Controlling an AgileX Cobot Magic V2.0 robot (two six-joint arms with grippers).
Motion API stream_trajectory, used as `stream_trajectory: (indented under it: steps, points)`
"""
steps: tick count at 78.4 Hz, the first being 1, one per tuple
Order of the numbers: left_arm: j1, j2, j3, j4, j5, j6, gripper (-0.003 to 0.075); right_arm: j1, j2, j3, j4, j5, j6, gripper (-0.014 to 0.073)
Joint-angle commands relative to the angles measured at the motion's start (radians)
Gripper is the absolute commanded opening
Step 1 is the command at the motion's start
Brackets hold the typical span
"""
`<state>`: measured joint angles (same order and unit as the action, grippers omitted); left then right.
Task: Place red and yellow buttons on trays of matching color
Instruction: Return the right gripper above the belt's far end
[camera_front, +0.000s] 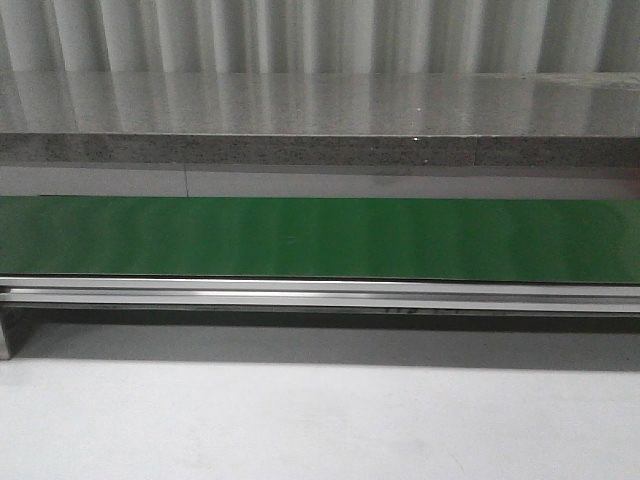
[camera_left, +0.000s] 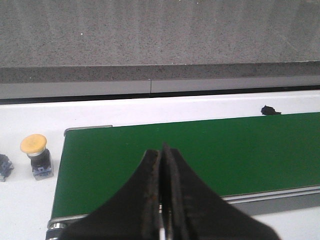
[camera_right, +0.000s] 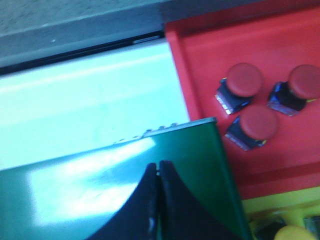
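Three red mushroom-capped buttons (camera_right: 246, 80) lie tilted in the red tray (camera_right: 200, 45).

Neither arm reaches into the front view. The left pincer (camera_left: 163, 192) is seen only through its own wrist camera: its two dark fingers (camera_left: 150, 200) are pressed flat together, with nothing between them. The right pincer (camera_right: 158, 200) looks the same, its black fingers (camera_right: 172, 205) closed tip to tip and empty, hanging above the surface below.
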<state>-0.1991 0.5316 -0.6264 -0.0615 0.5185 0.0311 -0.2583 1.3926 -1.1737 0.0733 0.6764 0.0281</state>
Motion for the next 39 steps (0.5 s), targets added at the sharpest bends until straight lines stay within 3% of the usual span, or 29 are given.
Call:
stream_trajectory:
  steps: [1, 15, 39]
  points:
    - [-0.008, 0.002, -0.027, -0.013, -0.074, -0.001, -0.002, 0.062, -0.105, 0.036, -0.008, -0.061, -0.045, -0.0067]
    - [-0.008, 0.002, -0.027, -0.013, -0.074, -0.001, -0.002, 0.212, -0.275, 0.186, -0.008, -0.067, -0.082, -0.0067]
    - [-0.008, 0.002, -0.027, -0.013, -0.074, -0.001, -0.002, 0.301, -0.504, 0.352, -0.008, -0.099, -0.082, -0.0067]
